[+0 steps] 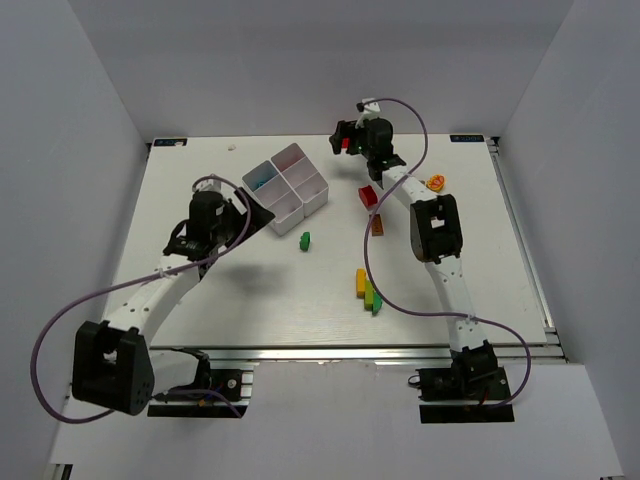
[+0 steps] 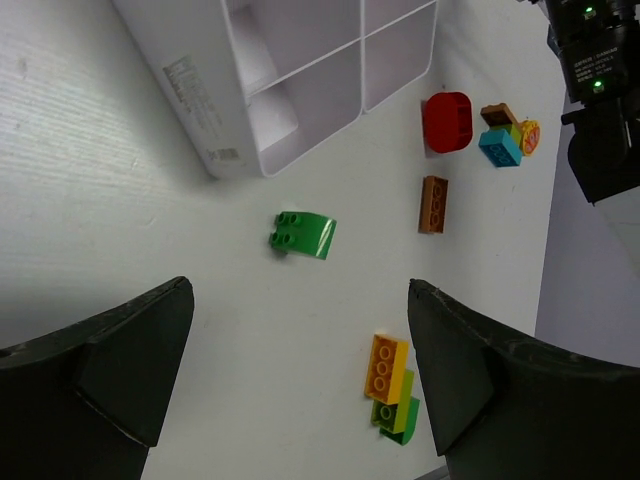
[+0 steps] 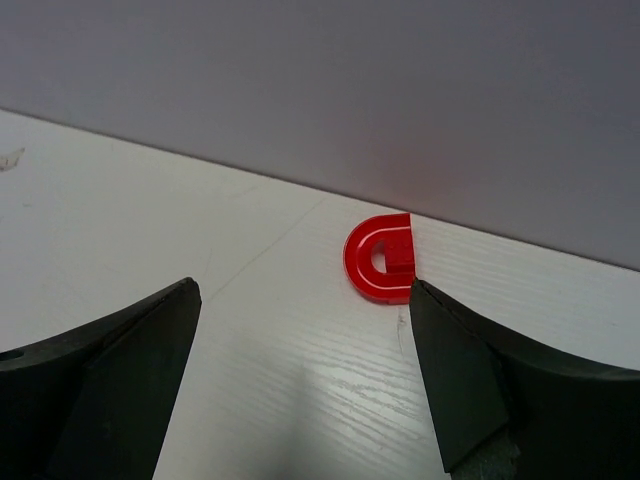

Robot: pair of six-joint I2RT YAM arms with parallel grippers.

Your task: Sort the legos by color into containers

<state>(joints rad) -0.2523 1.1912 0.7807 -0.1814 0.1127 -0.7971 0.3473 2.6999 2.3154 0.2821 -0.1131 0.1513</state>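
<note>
The white six-compartment tray (image 1: 285, 185) stands at the back left of the table; something blue shows in one compartment (image 1: 262, 183). My left gripper (image 1: 235, 215) is open and empty beside the tray's near-left corner. In the left wrist view the gripper (image 2: 300, 380) hangs over bare table below a green curved brick (image 2: 303, 235) and the tray (image 2: 215, 120). My right gripper (image 1: 347, 140) is open at the back edge. A red arch brick (image 3: 382, 260) lies on the table just ahead of the right fingertip (image 3: 440, 320), by the wall.
A red brick (image 1: 368, 196), a brown-orange brick (image 1: 377, 224), the green brick (image 1: 304, 239) and a stuck yellow-green stack (image 1: 367, 290) lie mid-table. A blue brick (image 2: 499, 148), a brown one (image 2: 497, 114) and an orange round piece (image 1: 436, 183) sit by the right arm.
</note>
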